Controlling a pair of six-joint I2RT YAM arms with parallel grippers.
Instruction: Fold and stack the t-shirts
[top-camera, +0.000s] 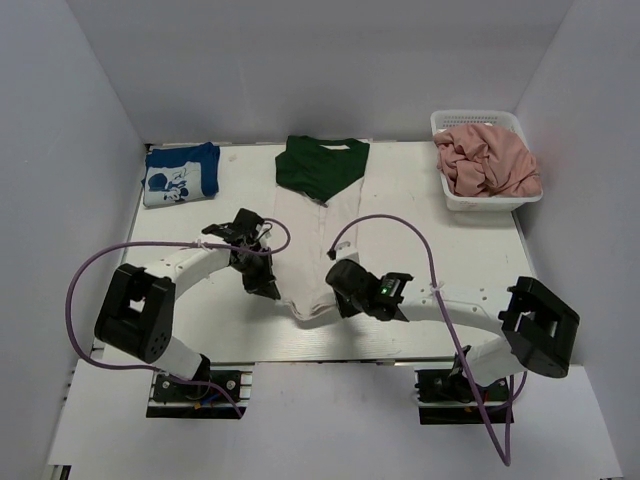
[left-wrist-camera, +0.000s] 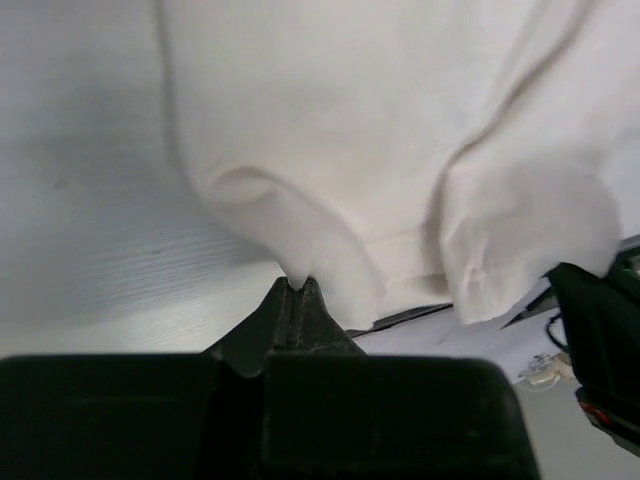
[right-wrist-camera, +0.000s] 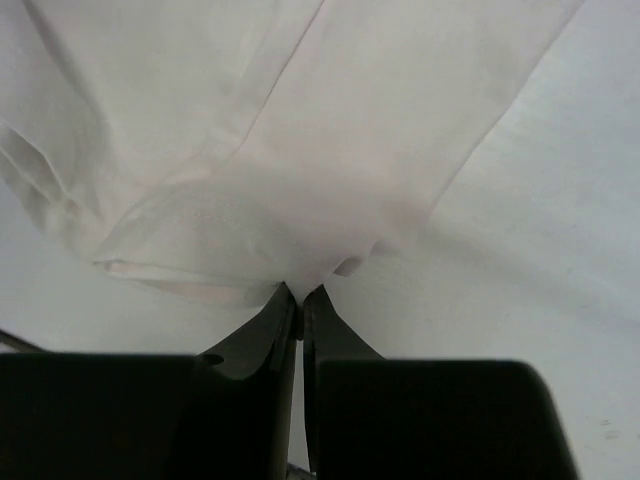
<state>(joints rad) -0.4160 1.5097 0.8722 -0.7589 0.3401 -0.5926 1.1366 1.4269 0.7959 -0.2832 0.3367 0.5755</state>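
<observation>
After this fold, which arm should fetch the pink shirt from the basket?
Right, likely. The basket holding the pink shirt sits far right, nearest the right gripper. It and the left gripper are both shut on the white shirt, at its near hem, so release first.

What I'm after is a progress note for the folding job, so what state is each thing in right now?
white and green t-shirt: folded into a narrow strip, near hem pinched at both corners.
blue t-shirt: folded, lying at the far left.
pink t-shirt: crumpled in the basket.
basket: upright, far right.
left gripper: shut on the hem.
right gripper: shut on the hem.
</observation>
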